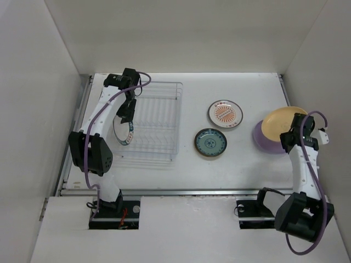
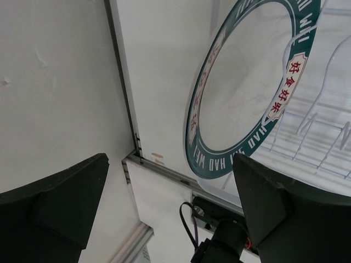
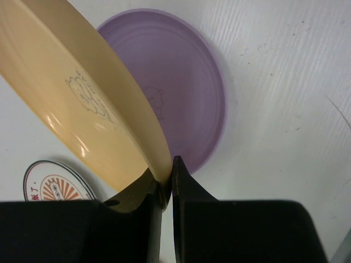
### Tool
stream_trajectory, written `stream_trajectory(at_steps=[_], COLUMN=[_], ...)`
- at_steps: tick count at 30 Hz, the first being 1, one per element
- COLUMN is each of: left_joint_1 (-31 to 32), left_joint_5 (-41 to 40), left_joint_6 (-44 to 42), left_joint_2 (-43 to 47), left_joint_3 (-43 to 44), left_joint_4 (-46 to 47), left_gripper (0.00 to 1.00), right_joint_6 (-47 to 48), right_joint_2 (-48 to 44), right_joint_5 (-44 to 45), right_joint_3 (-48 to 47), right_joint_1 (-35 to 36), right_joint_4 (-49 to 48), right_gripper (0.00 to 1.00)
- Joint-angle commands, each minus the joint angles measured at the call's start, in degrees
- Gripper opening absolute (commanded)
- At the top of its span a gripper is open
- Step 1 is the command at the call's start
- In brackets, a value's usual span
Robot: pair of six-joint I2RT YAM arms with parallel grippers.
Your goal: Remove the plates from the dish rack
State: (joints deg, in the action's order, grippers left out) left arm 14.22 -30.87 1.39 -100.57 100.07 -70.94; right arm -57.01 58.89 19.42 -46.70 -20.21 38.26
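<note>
My left pincer (image 2: 170,164) hangs over the rack (image 1: 159,118) at the table's (image 1: 247,170) far-left corner, fingers spread wide and gripping nothing; the green plate (image 2: 241,82) stands on edge along the rack's left side, just beyond my fingertips; whether my right finger touches its rim I cannot tell. My right pincer (image 3: 167,175), near the right edge, is clamped on the rim of the yellow plate (image 3: 71,93), held tilted over the lavender plate (image 3: 186,93), which lies flat on the table. An orange plate (image 1: 225,114) and a teal plate (image 1: 210,142) lie flat mid-table, near each other but apart, between the rack and my right arm. The table is white with metal rails along its edges; plain white walls (image 1: 181,33) enclose it at left, back and right.
</note>
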Motion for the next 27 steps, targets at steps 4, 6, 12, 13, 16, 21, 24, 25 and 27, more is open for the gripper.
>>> stream_trajectory(at_steps=[4, 6, 12, 13, 16, 21, 24, 25, 27], left_joint_1=[-0.51, -0.51, -0.51, -0.51, -0.51, -0.51, -0.51, -0.51, -0.51], left_joint_5=[1.52, 1.52, 1.52, 1.52, 2.57, 3.19, 3.8, 3.8, 3.8], left_joint_6=[0.72, 0.2, 0.19, 0.19, 0.19, -0.33, -0.33, -0.33, -0.33], left_joint_2=[0.82, 0.82, 0.82, 0.82, 0.82, 0.82, 0.82, 0.82, 0.29], left_joint_3=[-0.14, 0.39, 0.39, 0.39, -0.23, -0.23, -0.23, -0.23, -0.76], left_joint_4=[-0.08, -0.08, -0.08, -0.08, -0.08, -0.08, -0.08, -0.08, -0.08], left_gripper=[0.96, 0.96, 0.96, 0.96, 0.96, 0.96, 0.95, 0.94, 0.93], right_joint_6=[-3.1, -4.77, -5.92, -5.92, -5.39, -4.86, -3.64, -3.63, -2.93], right_joint_2=[4.02, 5.09, 7.46, 8.16, 8.17, 5.18, 3.07, 2.29, 1.58], right_joint_5=[-10.88, -14.15, -16.18, -16.17, -14.76, -14.15, -15.55, -16.07, -17.13], right_joint_3=[-1.2, 0.12, 2.93, 2.93, 2.41, 1.87, 1.35, 1.35, 1.35], right_joint_1=[-2.91, -3.52, -5.37, -5.37, -5.9, -5.9, -5.9, -5.9, -5.9], right_joint_4=[-1.08, -2.14, -4.51, -4.51, -2.93, -2.31, -2.84, -2.84, -3.62], right_gripper=[0.07, 0.07, 0.34, 0.4, 0.6, 0.79, 0.8, 0.8, 0.8])
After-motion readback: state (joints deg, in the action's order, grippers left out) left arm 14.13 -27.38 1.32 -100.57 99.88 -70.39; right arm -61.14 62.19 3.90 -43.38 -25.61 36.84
